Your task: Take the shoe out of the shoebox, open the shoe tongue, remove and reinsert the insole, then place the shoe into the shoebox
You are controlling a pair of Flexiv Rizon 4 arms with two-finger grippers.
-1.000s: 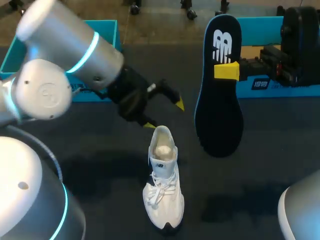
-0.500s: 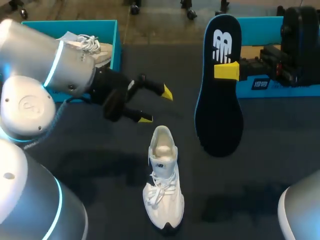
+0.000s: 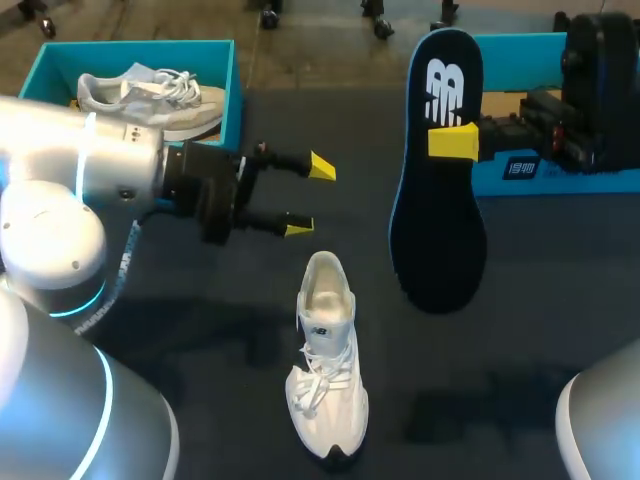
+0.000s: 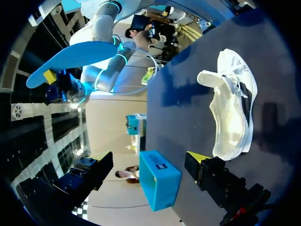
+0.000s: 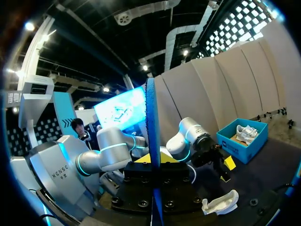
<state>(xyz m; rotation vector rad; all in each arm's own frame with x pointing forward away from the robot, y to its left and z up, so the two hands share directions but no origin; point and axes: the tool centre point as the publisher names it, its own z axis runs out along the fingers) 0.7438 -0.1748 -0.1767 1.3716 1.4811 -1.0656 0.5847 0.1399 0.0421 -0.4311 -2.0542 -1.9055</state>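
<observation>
A white shoe (image 3: pixel 325 360) stands on the dark table, heel toward the far side, laces tied. My left gripper (image 3: pixel 310 197) hovers open just beyond and left of the heel, touching nothing. In the left wrist view the shoe (image 4: pixel 233 110) lies off to one side of the open left gripper (image 4: pixel 146 165). My right gripper (image 3: pixel 455 142) is shut on the dark blue insole (image 3: pixel 437 170), held up in the air right of the shoe. Seen edge-on, the insole (image 5: pixel 151 155) stands between the right gripper's fingers, with the shoe (image 5: pixel 221 203) on the table beyond them.
A teal shoebox (image 3: pixel 228 95) at the far left holds a second, greyish shoe (image 3: pixel 150 95). Another teal box (image 3: pixel 520 170) sits at the far right, partly behind my right arm. In the left wrist view that box (image 4: pixel 160 179) shows between the fingers, far off.
My left arm has drawn back to the left and turned its open gripper, uncovering the far left shoebox. The right arm, insole and shoe have not moved.
</observation>
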